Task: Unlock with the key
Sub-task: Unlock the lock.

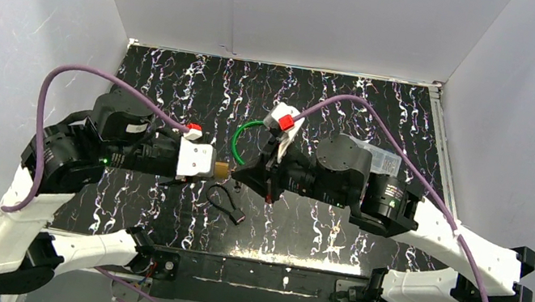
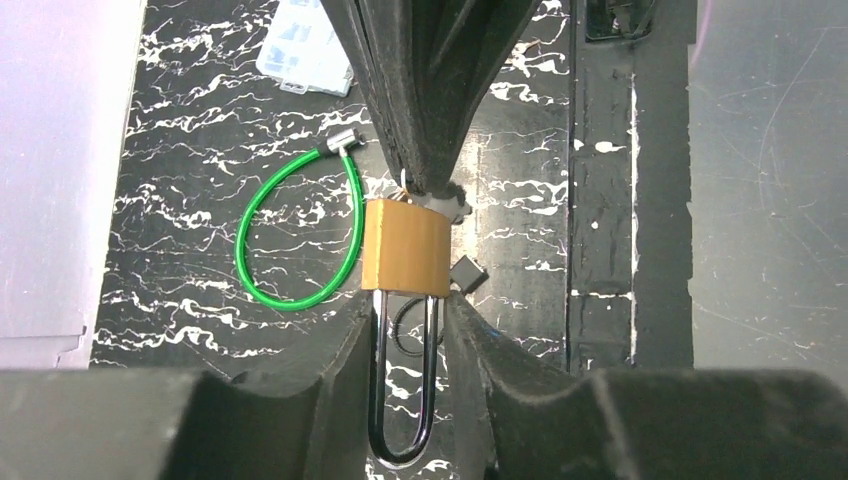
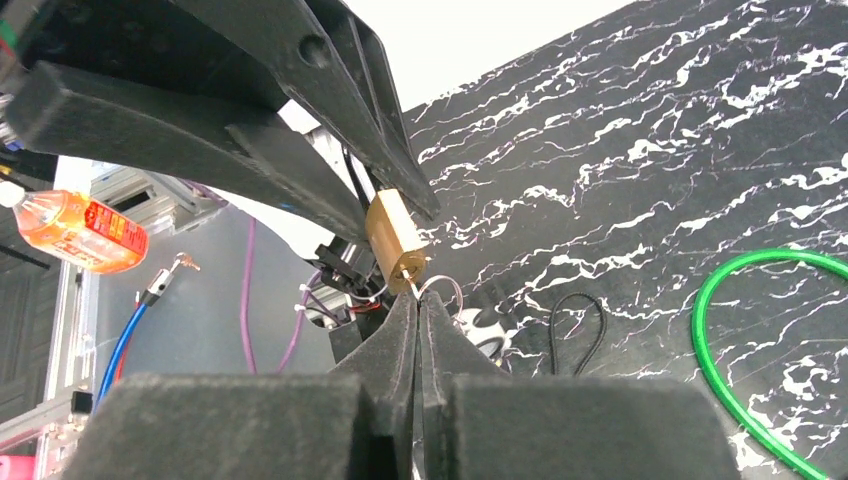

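Two grippers meet above the black marbled table [image 2: 170,200]. Left gripper [image 2: 405,312] clamps the steel shackle of one brass padlock [image 2: 405,247], body just past its fingertips. Right gripper [image 3: 418,312] pinches one small silver key [image 3: 412,284], touching the padlock's base. One green cable loop [image 2: 239,245] lies beside.

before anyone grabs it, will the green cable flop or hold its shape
Probably springy, not limp: the cable lies in a smooth open loop without kinks. Likely light, being thin. Its glossy skin may slip in a grip, and a push would probably slide the whole loop.
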You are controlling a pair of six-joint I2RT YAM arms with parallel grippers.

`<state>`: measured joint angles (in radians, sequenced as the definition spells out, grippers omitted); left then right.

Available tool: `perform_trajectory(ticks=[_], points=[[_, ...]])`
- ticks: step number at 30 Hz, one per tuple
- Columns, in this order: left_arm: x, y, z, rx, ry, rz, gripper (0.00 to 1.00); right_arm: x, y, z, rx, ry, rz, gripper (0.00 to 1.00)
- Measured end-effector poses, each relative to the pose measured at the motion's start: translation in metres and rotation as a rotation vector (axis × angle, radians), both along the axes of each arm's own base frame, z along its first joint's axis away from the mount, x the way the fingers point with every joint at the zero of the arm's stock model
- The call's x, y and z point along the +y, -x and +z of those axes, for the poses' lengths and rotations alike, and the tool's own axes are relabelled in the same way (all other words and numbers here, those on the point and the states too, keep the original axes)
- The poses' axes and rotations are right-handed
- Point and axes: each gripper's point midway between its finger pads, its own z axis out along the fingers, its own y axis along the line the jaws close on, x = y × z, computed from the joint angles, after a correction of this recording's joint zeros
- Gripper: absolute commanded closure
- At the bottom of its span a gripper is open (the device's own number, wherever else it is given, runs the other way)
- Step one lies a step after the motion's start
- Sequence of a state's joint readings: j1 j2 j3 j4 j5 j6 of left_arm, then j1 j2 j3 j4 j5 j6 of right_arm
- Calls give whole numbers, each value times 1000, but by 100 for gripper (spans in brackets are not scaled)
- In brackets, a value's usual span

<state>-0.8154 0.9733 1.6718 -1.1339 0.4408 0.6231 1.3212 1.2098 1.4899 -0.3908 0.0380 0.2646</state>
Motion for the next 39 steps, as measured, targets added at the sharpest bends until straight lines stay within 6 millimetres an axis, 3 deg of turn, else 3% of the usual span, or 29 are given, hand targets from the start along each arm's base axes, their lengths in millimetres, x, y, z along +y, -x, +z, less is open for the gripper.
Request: perform_trajectory(ticks=[14,15,17,20,23,27,35,37,39], points=[[-16,12,11,31,81,-88,63,1,-2,-11,36,1,-25,99],[-16,13,11,32,82,-89,59,1,-2,-11,37,2,-26,99],[-16,13,10,33,79,-89,38,1,-2,-11,37,1,-26,99],[-14,10,5,26,66,-73,19,1,-2,-11,37,2,-25,99],[-10,5,1,14,53,-39,15,1,-2,-11,35,3,-25,99],[-7,-1,-3,6,47,2,16,1,-2,-12,30,4,-24,99],[-15,-2,-24,96,26,14,32,1,-1,-11,24,5,-17,99],[-18,-3,-27,114,24,12,40,1,-1,-11,24,5,-15,99],[-21,-4,-29,124,24,14,54,1,-1,-11,24,6,-14,99]])
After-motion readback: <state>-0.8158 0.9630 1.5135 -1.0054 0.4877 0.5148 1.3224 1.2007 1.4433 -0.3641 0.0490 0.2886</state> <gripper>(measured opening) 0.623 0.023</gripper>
